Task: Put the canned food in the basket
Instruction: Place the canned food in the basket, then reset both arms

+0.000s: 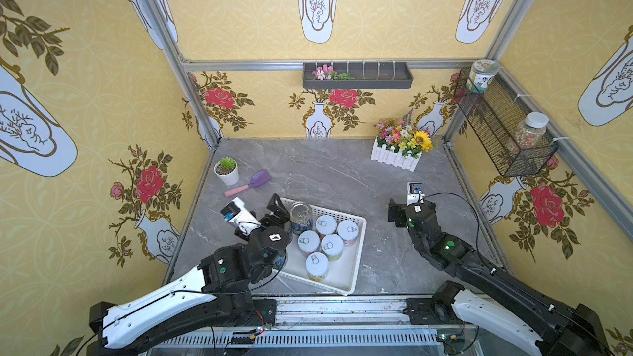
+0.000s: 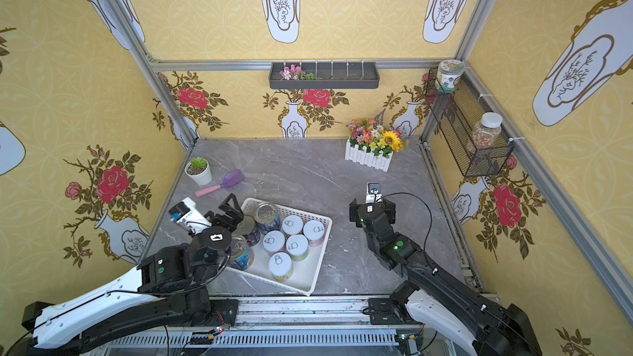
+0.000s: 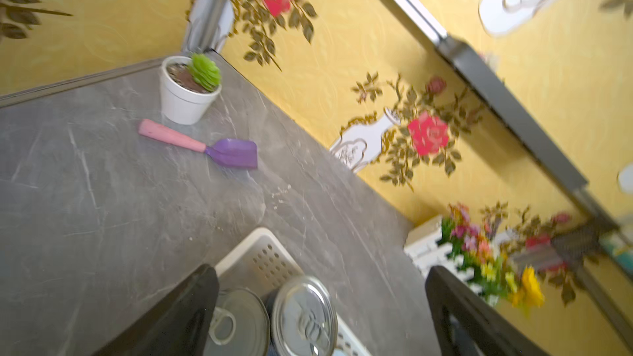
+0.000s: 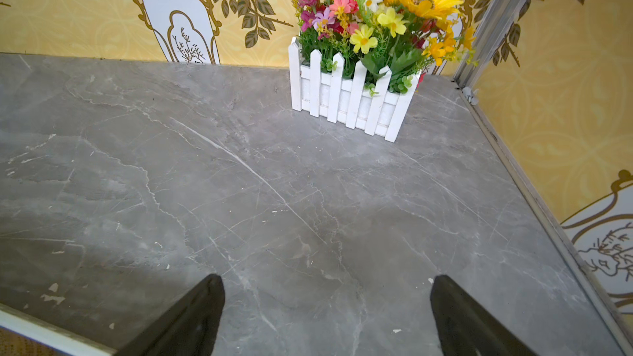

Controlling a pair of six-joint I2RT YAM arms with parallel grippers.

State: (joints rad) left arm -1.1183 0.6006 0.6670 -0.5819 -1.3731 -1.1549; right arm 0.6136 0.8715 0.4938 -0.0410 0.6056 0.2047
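While its jaws stand spread wide and pinch nothing, the left gripper hangs over the 10 o'clock corner of the white perforated basket, just above two tall silver-topped cans. A third tall can stands at the basket's 9 o'clock edge, half hidden under the left wrist. Five short white-lidded cans cluster upright from the basket's middle toward 3 o'clock. The basket lies at 6 o'clock on the grey marbled bench. Equally spread and empty, the right gripper hovers over bare bench at the basket's 3 o'clock, well apart. A potted succulent sits at the bench's 10 o'clock with a purple scoop just beside it, and a white picket flower box at 1 o'clock.
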